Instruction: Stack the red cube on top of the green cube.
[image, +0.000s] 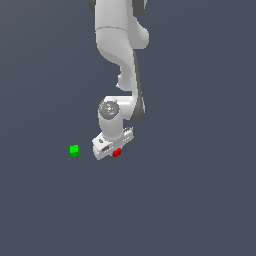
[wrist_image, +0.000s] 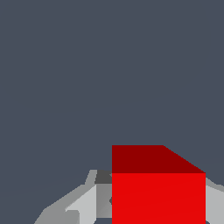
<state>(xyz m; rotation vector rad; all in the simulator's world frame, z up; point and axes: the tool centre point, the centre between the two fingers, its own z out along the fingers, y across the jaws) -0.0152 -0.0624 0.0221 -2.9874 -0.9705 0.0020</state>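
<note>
Cube first: the red cube (image: 117, 152) sits at the lower tip of the white end effector (image: 114, 148), and in the wrist view it fills the space between the pale fingers (wrist_image: 83, 202), its front face bright, its upper face darker. From where I stand the fingers look closed against its sides, so I take it as gripped, though the contact itself is hidden behind the cube. Whether it is lifted clear of the grey surface (image: 200, 200) or just resting on it, I cannot tell; no shadow gives it away.

The green cube (image: 74, 150) lies on the surface toward the exterior view's left, near the end effector but apart from it, with open surface between the two. It does not show in the wrist view at all.

The step in hand, as I judge it, is carrying red over to green. To do it well, the arm (image: 120, 45) should raise the cube enough to pass above the green one's top, travel across to the exterior view's left, and stop centred over it with the edges lined up. Then lower gently until the faces meet, and only then let go; releasing from height or off-centre would likely tip such a small block off.

Counting: one red cube, one green cube, one arm with one end effector. Nothing else is on the surface.
</note>
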